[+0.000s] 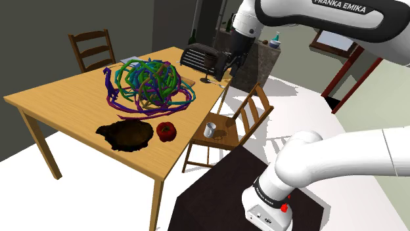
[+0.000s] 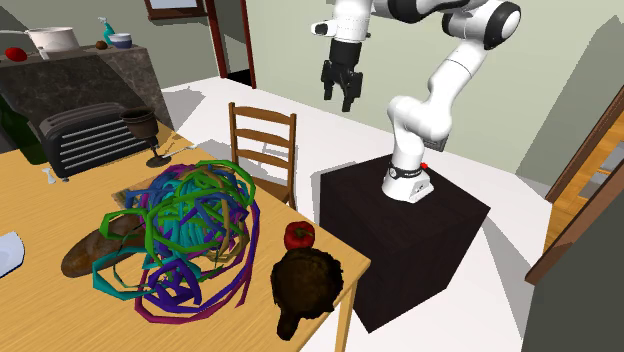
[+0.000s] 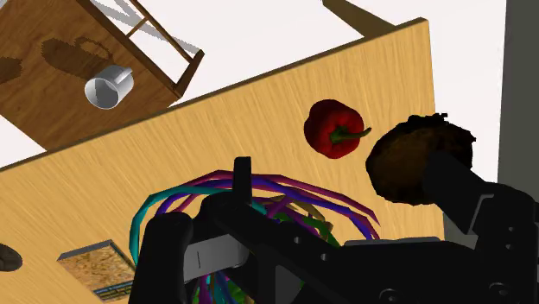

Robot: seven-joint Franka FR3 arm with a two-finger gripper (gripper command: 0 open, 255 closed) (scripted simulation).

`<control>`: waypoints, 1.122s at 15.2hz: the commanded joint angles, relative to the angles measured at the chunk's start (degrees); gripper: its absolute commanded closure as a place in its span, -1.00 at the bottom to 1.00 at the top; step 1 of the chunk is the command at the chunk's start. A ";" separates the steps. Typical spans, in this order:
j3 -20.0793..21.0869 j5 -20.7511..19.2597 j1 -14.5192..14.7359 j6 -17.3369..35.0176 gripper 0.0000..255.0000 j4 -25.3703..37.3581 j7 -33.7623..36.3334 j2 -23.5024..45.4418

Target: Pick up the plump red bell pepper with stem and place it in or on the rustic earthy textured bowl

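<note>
Gripper (image 2: 341,97) upper centre of second exterior view, jaws apart, empty. Red pepper (image 2: 298,235) mid-frame near table (image 2: 50,320) edge, just beside dark bowl (image 2: 308,282). We judge a glancing descent could roll it off.

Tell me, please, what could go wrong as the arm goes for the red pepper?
The pepper lies near the table edge, so a glancing touch might roll it off. The dark bowl sits close beside it, so one finger of the open gripper could hit its rim. The coloured tangle nearby might snag the gripper.
</note>
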 commanded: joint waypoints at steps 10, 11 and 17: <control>11.08 6.83 -4.04 14.81 -1.00 -8.64 27.33 6.68; 12.36 7.45 -4.54 16.60 -1.00 -9.05 30.35 8.06; 19.96 9.31 -8.18 27.55 -1.00 -9.29 48.88 18.71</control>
